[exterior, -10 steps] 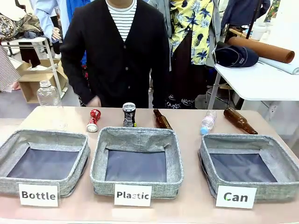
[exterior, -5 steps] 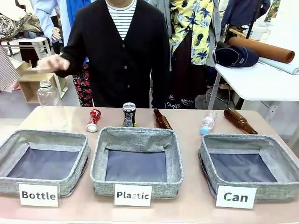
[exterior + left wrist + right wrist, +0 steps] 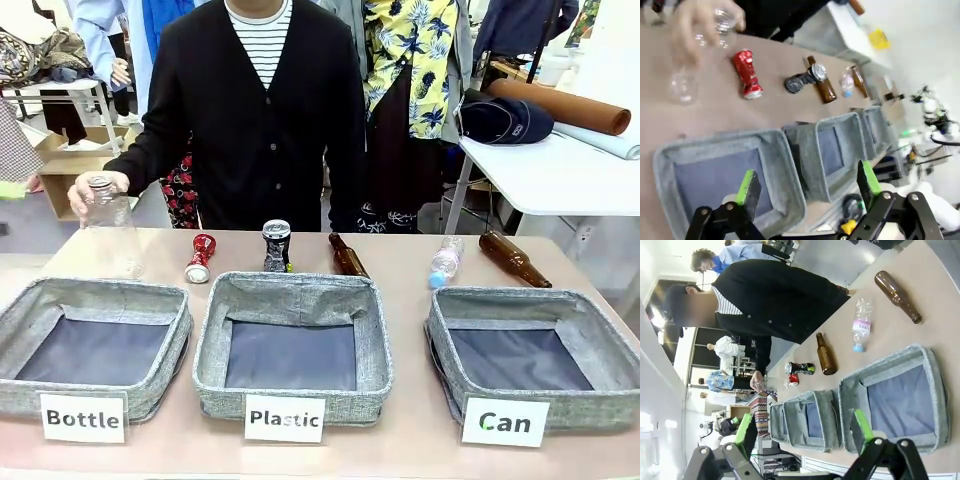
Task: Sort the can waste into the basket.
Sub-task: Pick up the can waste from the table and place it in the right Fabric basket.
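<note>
Trouble can come from a mix-up. Both cans sit far ahead of the fingers, past the far walls of the baskets. The red can [image 3: 201,257] lies on its side. The dark can [image 3: 276,246] seems to stand up, with a brown bottle [image 3: 347,257] just beside it. A grab that goes a bit off may catch the bottle or push it so it rolls. The red can is round and may roll too. A person's hand [image 3: 95,190] rests on top of a clear bottle [image 3: 108,235] near the red can, so an arm going there may bump it.

The left gripper [image 3: 807,184] has its fingers wide apart with nothing between them. The right gripper [image 3: 802,427] is the same. The Can basket [image 3: 530,296] lies low, just ahead of the right fingers, well apart from both cans. A can let go too soon may fall into one of the other two baskets.

The bare strip of table [image 3: 410,262] between the cans and the basket walls is thin, and a low reach may snag a soft wall. Up above the baskets there is lots of open room.
</note>
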Controlling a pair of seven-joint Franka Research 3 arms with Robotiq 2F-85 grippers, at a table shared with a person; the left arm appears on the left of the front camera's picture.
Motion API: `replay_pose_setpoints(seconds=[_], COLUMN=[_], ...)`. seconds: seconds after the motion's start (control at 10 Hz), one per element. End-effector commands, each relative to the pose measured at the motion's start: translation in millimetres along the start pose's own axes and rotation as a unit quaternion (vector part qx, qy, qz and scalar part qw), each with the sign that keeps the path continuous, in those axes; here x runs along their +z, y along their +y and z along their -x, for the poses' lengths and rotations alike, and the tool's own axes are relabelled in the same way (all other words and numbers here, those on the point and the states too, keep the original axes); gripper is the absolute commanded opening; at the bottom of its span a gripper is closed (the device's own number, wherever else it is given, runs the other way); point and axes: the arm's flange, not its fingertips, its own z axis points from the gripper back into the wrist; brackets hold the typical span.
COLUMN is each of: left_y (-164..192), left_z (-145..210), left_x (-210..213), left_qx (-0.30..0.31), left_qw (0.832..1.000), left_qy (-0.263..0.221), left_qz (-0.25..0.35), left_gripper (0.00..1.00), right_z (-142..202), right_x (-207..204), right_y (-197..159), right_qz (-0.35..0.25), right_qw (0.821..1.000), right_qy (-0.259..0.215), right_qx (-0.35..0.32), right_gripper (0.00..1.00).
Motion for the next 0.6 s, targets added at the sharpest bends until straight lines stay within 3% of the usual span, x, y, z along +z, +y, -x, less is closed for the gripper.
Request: replay_pose_setpoints(seconds=[0.0,0.1,0.2,0.3,0.4,0.5], left_y=[39,68,97,128,148,158], left_z=[-40,-29,3,57,96,120], left_x=[6,41,83,123,144,150], left_qx=[0.053,0.074,0.102,0.14,0.167,0.168], left_qw=[0.998,0.997,0.992,0.979,0.963,0.956], left_qy=[0.015,-0.003,-0.066,-0.137,-0.195,-0.215], left_qz=[-0.017,0.009,0.03,0.063,0.084,0.11], left_gripper=[1.0,1.0,1.0,1.0,1.0,1.0], right_z=[-3,-3,-3,-3,-3,-3], right_x=[-1,-1,-1,-1,-1,-1], right_y=[1,1,1,1,1,1], right_qz=[-0.011,-0.011,-0.011,-0.011,-0.011,-0.011], right_qw=[1.0,1.0,1.0,1.0,1.0,1.0], right_qy=[-0.002,-0.002,-0.002,-0.002,-0.002,-0.002], right_qx=[0.013,0.013,0.013,0.013,0.013,0.013], right_gripper=[1.0,1.0,1.0,1.0,1.0,1.0])
